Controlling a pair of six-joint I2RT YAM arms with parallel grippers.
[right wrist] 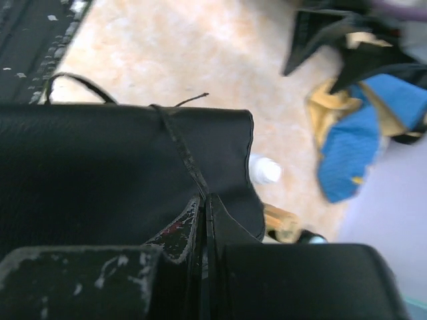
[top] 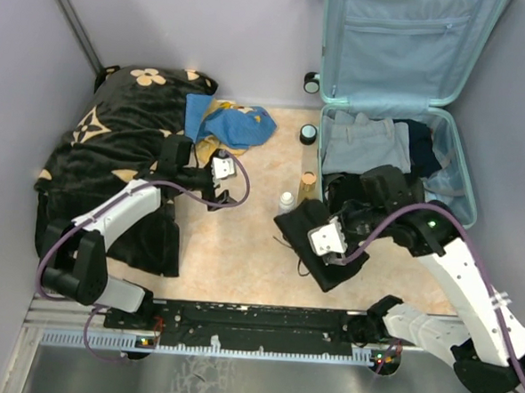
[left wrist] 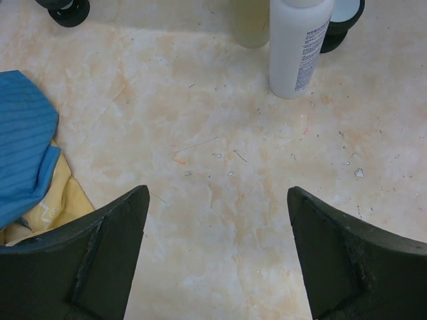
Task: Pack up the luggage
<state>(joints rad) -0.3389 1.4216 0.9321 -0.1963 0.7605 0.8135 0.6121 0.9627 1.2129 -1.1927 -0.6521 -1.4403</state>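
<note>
So the luggage (top: pixel 395 62) sits open at the far right corner of the worktop (top: pixel 241 258). Its base lies flat and the lid stands up against the back wall. It's a pale mint-blue hard shell with matching lining and a zip pocket in the lid, plus little black-and-white wheels (top: pixel 308 134) along its left side. Inside the base there's a folded grey garment (top: pixel 365 145) with some dark navy clothes (top: pixel 423 144) next to it.

Right in front of the base's near left corner a black cloth (top: pixel 301 226) hangs in the air, and the right gripper (right wrist: pixel 205 213) is clenched tight on its edge.

Just left of that, mid-worktop, a small white bottle (top: pixel 285 200) and a tan bottle (top: pixel 308 183) stand side by side. Further left the left gripper (left wrist: pixel 217 193) hangs over bare worktop with its jaws spread wide, grasping nothing. A blue-and-yellow cloth (top: pixel 236 124) is bunched up just beyond it. A black blanket with tan flowers (top: pixel 114 143) fills the left edge.
</note>
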